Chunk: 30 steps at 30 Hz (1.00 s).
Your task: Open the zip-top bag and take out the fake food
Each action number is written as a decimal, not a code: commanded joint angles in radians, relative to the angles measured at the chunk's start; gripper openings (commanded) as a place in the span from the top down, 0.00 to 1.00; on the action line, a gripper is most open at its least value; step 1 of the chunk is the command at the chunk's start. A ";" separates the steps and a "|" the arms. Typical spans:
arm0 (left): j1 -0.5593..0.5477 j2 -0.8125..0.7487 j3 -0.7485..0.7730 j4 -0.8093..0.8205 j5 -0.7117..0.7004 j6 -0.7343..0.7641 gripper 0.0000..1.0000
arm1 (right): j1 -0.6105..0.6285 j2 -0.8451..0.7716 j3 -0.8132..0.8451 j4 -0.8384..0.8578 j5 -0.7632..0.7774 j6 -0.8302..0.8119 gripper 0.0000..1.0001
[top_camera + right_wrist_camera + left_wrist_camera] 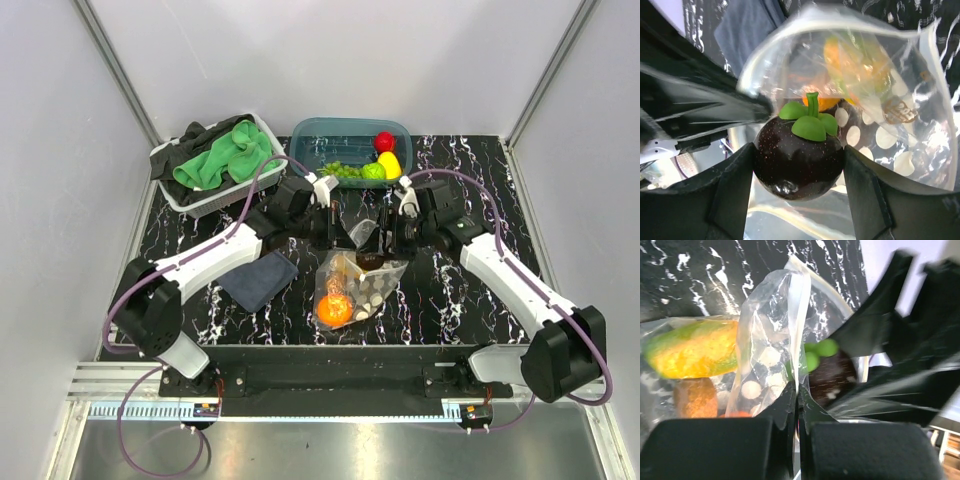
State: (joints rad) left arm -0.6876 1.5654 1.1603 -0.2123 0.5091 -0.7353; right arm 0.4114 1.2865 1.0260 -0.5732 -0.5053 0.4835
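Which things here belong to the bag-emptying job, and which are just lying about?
Job: zip-top bag, pinched by the left gripper; dark brown fruit in the right gripper; orange fruit inside the bag; fake food in the teal tub.
Lying about: green cloth in its white basket; dark blue cloth.

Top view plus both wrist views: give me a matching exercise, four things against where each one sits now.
Things:
1. dark fruit
2. bag
3. green cloth
4. red fruit

Places:
A. in the tub
B. in the basket
C. gripped by the right pincer
D. edge pinched by the left pincer

Pairs: 1-C, 2-D, 3-B, 4-A
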 commanded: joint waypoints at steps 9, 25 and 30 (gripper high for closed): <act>0.023 -0.113 -0.034 -0.108 -0.099 0.136 1.00 | -0.017 0.033 0.351 -0.025 0.324 -0.128 0.86; 0.028 -0.088 -0.013 -0.170 -0.021 0.237 1.00 | -0.171 0.655 0.931 0.107 0.383 -0.126 0.85; 0.043 -0.035 0.031 -0.199 0.022 0.312 1.00 | -0.191 0.900 1.141 0.035 0.281 -0.080 0.80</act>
State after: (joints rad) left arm -0.6613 1.4811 1.1206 -0.3908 0.4675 -0.5114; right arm 0.2298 2.0418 1.9862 -0.4950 -0.1707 0.3740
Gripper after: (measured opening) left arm 0.012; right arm 0.706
